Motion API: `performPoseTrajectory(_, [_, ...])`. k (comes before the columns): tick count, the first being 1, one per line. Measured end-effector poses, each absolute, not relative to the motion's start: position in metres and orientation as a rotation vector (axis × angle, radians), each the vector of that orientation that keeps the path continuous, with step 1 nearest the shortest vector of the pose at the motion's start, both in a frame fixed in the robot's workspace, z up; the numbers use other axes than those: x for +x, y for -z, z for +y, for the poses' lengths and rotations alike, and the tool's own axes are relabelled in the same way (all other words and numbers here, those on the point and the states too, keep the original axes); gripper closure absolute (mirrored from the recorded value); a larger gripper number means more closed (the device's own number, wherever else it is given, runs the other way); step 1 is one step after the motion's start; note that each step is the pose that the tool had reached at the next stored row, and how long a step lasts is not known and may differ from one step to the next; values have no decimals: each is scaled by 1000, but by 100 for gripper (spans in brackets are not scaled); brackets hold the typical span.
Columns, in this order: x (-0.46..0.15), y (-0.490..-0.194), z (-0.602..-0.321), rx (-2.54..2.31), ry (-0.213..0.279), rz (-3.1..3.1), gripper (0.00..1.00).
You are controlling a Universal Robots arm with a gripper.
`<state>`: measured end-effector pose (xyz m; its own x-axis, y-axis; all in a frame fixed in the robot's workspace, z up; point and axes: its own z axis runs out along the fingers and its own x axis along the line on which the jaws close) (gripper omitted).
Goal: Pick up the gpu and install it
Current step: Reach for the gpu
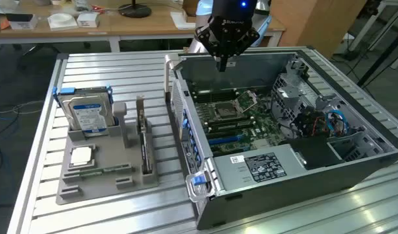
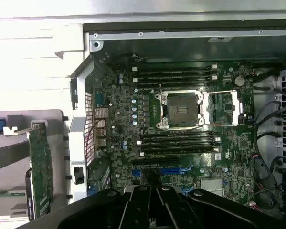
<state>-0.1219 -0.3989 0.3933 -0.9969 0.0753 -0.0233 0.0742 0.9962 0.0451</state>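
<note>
The gpu (image 1: 144, 141) is a long thin dark card standing on edge in a slot of the grey holder tray (image 1: 88, 187), at the exterior view's left of the open computer case (image 1: 270, 190). In the wrist view the gpu (image 2: 40, 167) shows its green board and a silvery bracket end. My gripper (image 1: 221, 64) hangs over the motherboard in the case, well apart from the gpu, with its fingers together and nothing between them. In the wrist view my gripper (image 2: 152, 190) looks down on the motherboard (image 2: 128, 119) near its blue slots.
The tray also holds a silver hard drive (image 1: 88, 114) with a blue-white label, a processor chip (image 1: 80, 155) and a green memory stick (image 1: 98, 171). Inside the case are an open processor socket (image 2: 181, 109), memory slots, cables and a drive cage (image 1: 303, 92). A desk (image 1: 121, 24) stands behind.
</note>
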Motion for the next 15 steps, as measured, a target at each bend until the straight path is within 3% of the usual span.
performPoseTrajectory(15, [-124, -393, -399, 117, -69, 3114, 89])
